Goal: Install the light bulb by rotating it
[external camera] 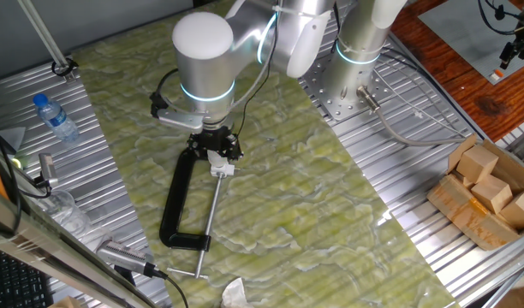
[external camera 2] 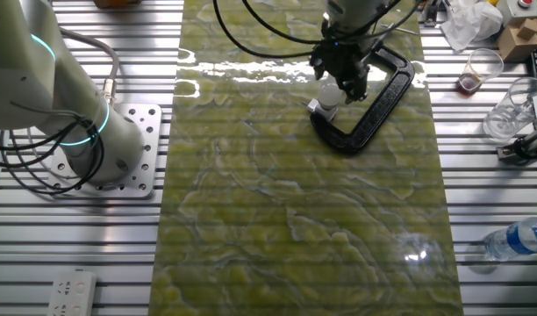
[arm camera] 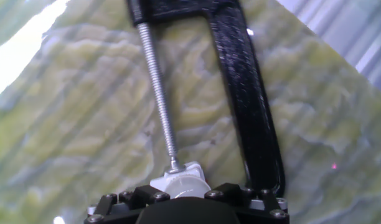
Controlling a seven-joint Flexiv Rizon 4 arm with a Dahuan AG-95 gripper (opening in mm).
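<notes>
Black iron frames the action: the C-clamp [external camera: 178, 205] lies flat on the green marbled mat [external camera: 313, 197], its threaded screw [external camera: 212, 210] running from the 6 o'clock end up toward 12 in one fixed view, and the gripper [external camera: 217, 147] is parked right over the screw's upper tip. And there's the light bulb [external camera 2: 329, 91], a small pale rounded shape, seen best from the other fixed view, sitting atop a little white socket block [external camera 2: 321, 109] at the open mouth of the clamp, just at 7 o'clock from the black gripper body [external camera 2: 343, 63]. The dark fingers come down on either side of the bulb and look closed in on it, narrow, with the bulb's lower half peeking out beneath them. From the hand view, the bulb [arm camera: 181, 185] shows as a pale dome at the bottom edge, tucked right against the gripper housing [arm camera: 187, 208], with the screw [arm camera: 159, 93] shooting off toward 12 o'clock and the clamp's black spine [arm camera: 246, 99] at 1 o'clock. Over on the slatted metal table [external camera: 399, 162], a water bottle [external camera: 55, 116] rests at 9 o'clock and a cardboard box of wooden blocks [external camera: 489, 192] sits at 3 o'clock, well apart from the clamp.
</notes>
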